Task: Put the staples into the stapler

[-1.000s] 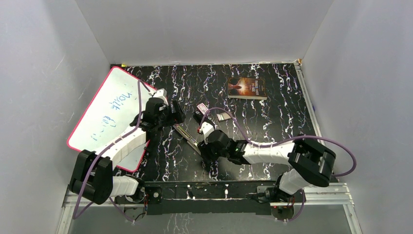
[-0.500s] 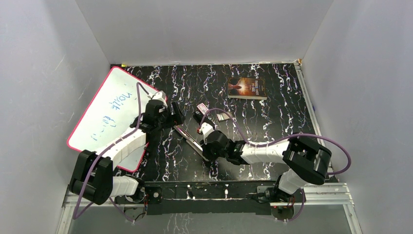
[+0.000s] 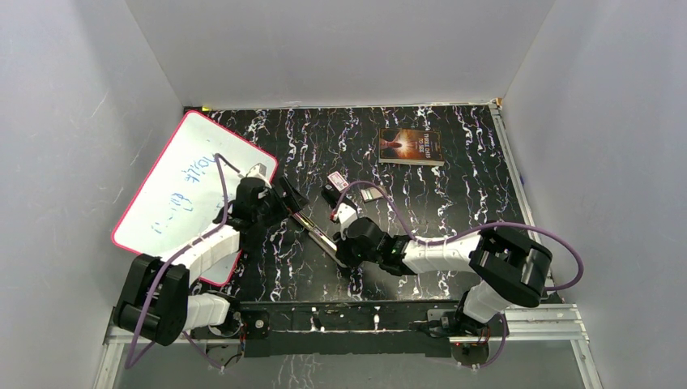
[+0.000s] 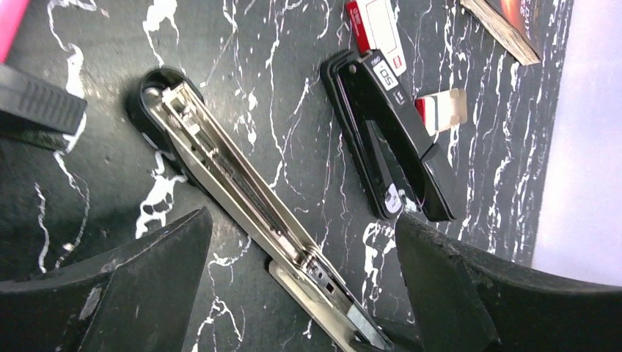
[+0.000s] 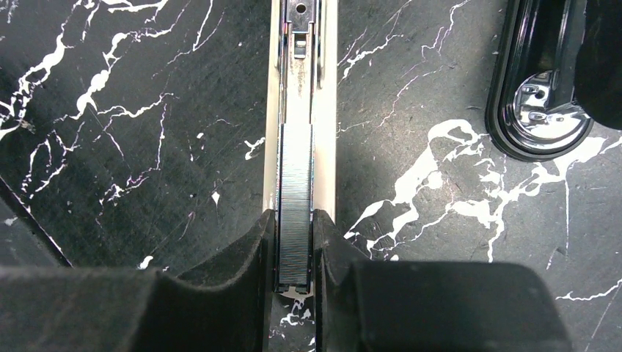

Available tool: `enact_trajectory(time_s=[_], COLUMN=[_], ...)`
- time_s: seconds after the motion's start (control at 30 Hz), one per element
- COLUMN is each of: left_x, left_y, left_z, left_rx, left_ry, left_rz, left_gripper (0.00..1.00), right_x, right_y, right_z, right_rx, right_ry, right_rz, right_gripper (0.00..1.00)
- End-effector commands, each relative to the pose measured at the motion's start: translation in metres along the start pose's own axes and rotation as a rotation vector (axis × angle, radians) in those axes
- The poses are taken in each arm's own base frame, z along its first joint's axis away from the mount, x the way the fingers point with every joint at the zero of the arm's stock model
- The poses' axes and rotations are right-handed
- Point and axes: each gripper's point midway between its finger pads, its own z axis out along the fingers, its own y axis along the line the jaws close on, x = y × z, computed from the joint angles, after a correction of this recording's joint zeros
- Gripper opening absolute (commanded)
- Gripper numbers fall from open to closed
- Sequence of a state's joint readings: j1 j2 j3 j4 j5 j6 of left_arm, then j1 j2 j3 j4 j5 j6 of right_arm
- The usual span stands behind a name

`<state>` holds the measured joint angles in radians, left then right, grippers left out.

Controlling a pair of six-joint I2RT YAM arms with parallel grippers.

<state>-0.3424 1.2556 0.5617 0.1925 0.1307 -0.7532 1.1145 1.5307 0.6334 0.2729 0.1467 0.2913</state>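
The stapler (image 4: 242,183) lies opened flat on the black marbled table, its long silver channel (image 5: 301,66) facing up. A strip of staples (image 5: 294,191) sits in line with that channel, and my right gripper (image 5: 294,220) is shut on the strip's near end, one finger on each side. In the top view this gripper (image 3: 344,243) is at the stapler's (image 3: 314,231) near end. My left gripper (image 4: 304,249) hovers over the stapler's far half, open wide with nothing between its fingers (image 4: 147,279); the top view shows it (image 3: 285,197) beside the whiteboard.
A black stapler body (image 4: 385,132) lies just right of the open one. Beside it are a red-and-white staple box (image 4: 374,22) and a small carton (image 4: 440,110). A pink-rimmed whiteboard (image 3: 186,182) covers the left, and a book (image 3: 411,147) lies at the back.
My right gripper has closed on the staples over the channel. My left gripper has come down a little and toward the front and opened wider.
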Motion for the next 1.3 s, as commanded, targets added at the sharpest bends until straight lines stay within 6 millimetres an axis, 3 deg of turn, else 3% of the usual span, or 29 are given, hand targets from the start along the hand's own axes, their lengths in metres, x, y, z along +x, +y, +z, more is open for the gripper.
enact_trajectory(time_s=[0.0,0.23,0.5,0.8,1.1,1.27], left_x=[0.001,0.015,0.029,0.038,0.024,0.016], left_y=[-0.022,-0.014,-0.005,0.010,-0.004,-0.016], left_z=[-0.005,-0.002,0.010,0.027,0.050,0.049], left_rx=[0.126,0.123,0.150,0.141,0.196,0.252], left_ry=[-0.008,0.028,0.026,0.002,-0.010,-0.023], left_rz=[-0.096,-0.131,-0.221,-0.339,-0.206,-0.062], left_gripper=[0.95,0.95,0.93,0.86,0.58,0.38], right_x=[0.010,0.002,0.000,0.007,0.013,0.011], right_y=[0.001,-0.012,0.002,0.000,-0.016,-0.022], right_z=[-0.003,-0.010,-0.011,-0.004,-0.003,0.000], right_rx=[-0.049,-0.117,-0.231,-0.227,-0.144,-0.118], right_ry=[0.013,-0.028,-0.004,0.026,0.033,0.039], right_rz=[0.065,0.189,0.205,0.186,0.140,0.106], right_gripper=[0.00,0.00,0.00,0.00,0.00,0.00])
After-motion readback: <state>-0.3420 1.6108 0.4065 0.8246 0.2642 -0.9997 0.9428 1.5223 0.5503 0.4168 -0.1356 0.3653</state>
